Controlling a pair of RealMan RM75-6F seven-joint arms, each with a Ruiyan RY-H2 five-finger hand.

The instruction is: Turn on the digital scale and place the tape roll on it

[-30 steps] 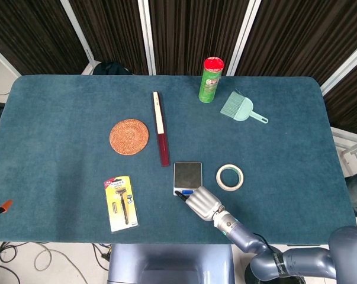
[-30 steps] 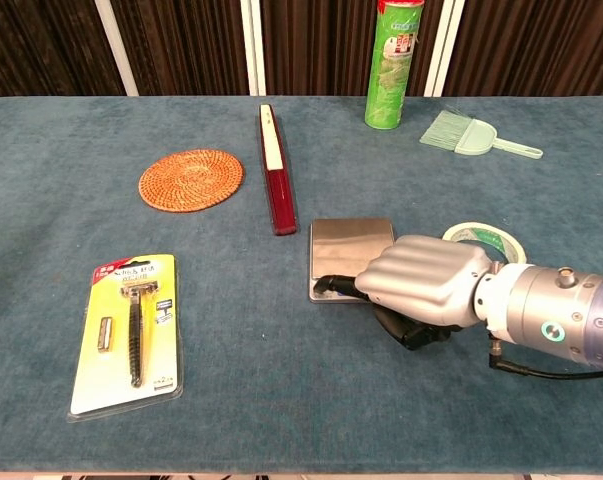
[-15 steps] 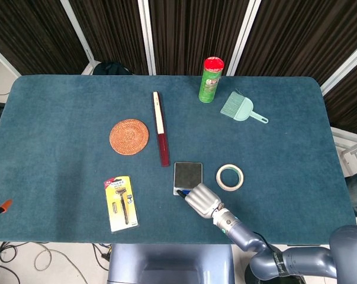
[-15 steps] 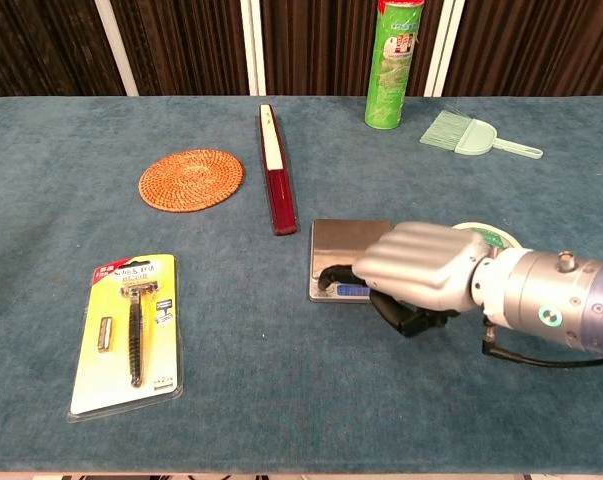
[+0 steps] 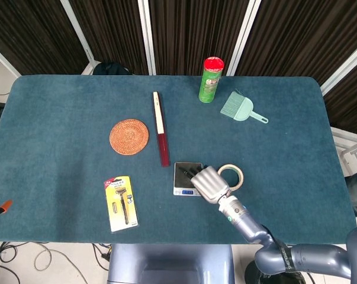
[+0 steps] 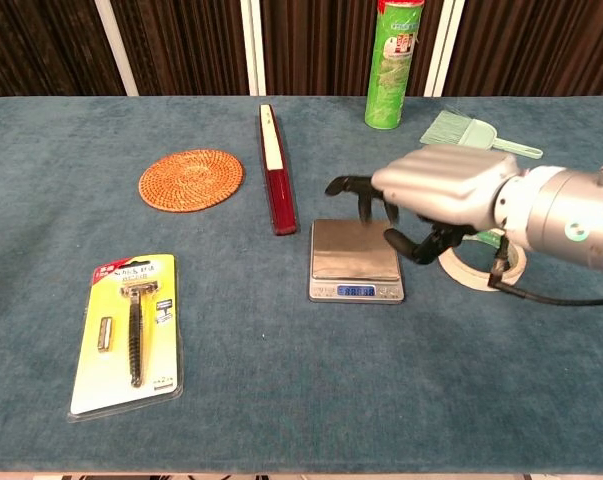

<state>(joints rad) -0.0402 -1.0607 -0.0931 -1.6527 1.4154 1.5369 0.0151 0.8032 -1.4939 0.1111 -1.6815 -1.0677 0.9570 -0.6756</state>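
Observation:
The small silver digital scale (image 5: 183, 174) (image 6: 353, 250) lies near the table's front edge, and its blue display (image 6: 356, 291) is lit. My right hand (image 5: 209, 183) (image 6: 446, 185) hovers above the scale's far right part with its fingers spread, holding nothing. The white tape roll (image 5: 241, 176) (image 6: 471, 276) lies flat on the cloth just right of the scale, partly hidden behind the hand in the chest view. Only the head view shows part of my left hand.
A packaged razor (image 5: 120, 203) (image 6: 129, 330) lies front left. A woven coaster (image 5: 129, 136), a long red case (image 5: 161, 128), a green can (image 5: 210, 80) and a mint brush (image 5: 240, 107) stand farther back on the blue table (image 5: 60, 136).
My right hand has lifted off the scale's front edge and moved up and toward the tape roll, its fingers spreading. The scale's display is still lit blue.

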